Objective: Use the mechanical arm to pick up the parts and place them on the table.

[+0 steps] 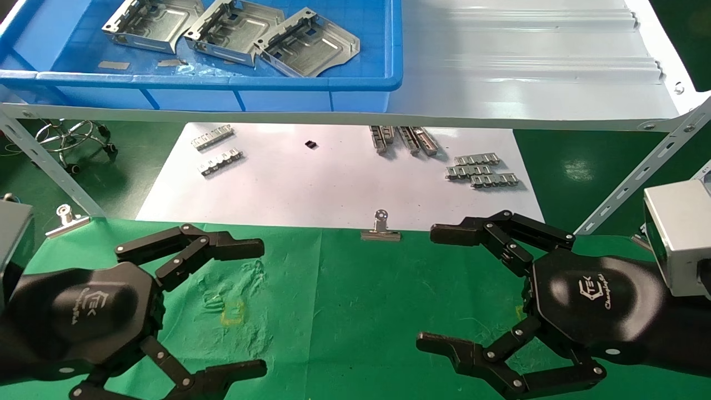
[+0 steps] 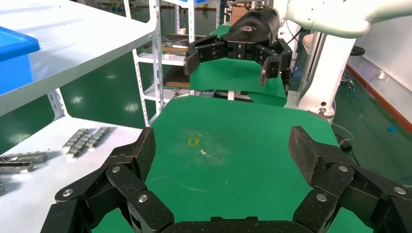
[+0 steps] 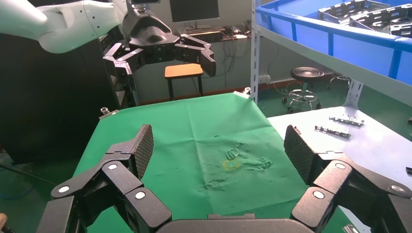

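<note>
- The surface (image 1: pixel 355 300), draped in wrinkled green cloth, fills the near part of the scene; a scuffed yellowish mark (image 1: pixel 233 312) sits left of its centre.
- A blue bin (image 1: pixel 311 83) stands on the far shelf at the left, above a white sheet (image 1: pixel 333 178) lying beyond the green cloth.
- The right end effector (image 1: pixel 425 289) hovers over the near right of the surface, fingers spread wide and gripping nothing; its palm reads "TEK" with a second word in script, apparently "Champingli".
- The left end effector (image 1: pixel 264 308) hovers over the near left, likewise spread wide and empty, bearing the same logo.
- Three parts (image 1: pixel 308 47) lie inside the bin in a row, slightly overlapping, cavities facing up; their long axes run diagonally, from near left to far right.
- Small ridged strips (image 1: pixel 482 171) lie scattered on the white sheet.
- A binder clip (image 1: pixel 380 229) sits at the cloth's far edge, at centre, another (image 1: pixel 66 219) at the far left.
</note>
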`<action>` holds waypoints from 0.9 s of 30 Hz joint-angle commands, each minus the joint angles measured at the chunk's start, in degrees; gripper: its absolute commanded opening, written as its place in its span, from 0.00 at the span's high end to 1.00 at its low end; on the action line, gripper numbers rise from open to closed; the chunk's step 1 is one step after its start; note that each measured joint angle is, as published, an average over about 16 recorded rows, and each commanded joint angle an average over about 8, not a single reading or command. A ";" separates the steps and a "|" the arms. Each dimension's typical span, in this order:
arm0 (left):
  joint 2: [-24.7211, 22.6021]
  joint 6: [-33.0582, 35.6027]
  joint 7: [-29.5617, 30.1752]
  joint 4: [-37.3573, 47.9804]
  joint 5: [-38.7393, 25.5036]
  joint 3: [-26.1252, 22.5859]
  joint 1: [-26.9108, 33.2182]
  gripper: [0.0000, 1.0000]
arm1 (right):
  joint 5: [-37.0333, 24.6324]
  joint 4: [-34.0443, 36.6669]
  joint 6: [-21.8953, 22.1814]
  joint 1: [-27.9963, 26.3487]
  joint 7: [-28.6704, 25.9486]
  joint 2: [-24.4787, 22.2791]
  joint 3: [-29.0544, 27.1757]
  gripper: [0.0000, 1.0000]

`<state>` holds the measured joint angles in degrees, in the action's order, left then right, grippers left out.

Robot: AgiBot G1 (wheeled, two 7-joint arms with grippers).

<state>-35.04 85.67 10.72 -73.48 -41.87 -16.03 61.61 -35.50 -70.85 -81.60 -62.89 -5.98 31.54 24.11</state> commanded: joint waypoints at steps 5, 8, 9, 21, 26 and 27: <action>0.00 0.00 0.00 0.00 0.00 0.00 0.00 0.00 | 0.00 0.00 0.00 0.00 0.00 0.00 0.00 0.00; 0.00 0.00 0.00 0.00 0.00 0.00 0.00 0.00 | 0.00 0.00 0.00 0.00 0.00 0.00 0.00 0.00; 0.00 0.00 0.00 0.00 0.00 0.00 0.00 0.00 | 0.00 0.00 0.00 0.00 0.00 0.00 0.00 0.00; 0.00 0.00 -0.01 -0.01 -0.01 0.00 0.01 0.00 | 0.00 0.00 0.00 0.00 0.00 0.00 0.00 0.97; -0.56 -0.97 -0.09 0.32 -0.24 0.11 0.69 0.00 | 0.00 0.00 0.00 0.00 0.00 0.00 0.00 1.00; -0.86 -1.47 -0.06 0.48 -0.36 0.14 1.01 0.00 | 0.00 0.00 0.00 0.00 0.00 0.00 0.00 1.00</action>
<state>-36.38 83.47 10.92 -72.73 -42.45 -15.96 63.15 -35.50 -70.85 -81.60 -62.89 -5.97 31.54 24.11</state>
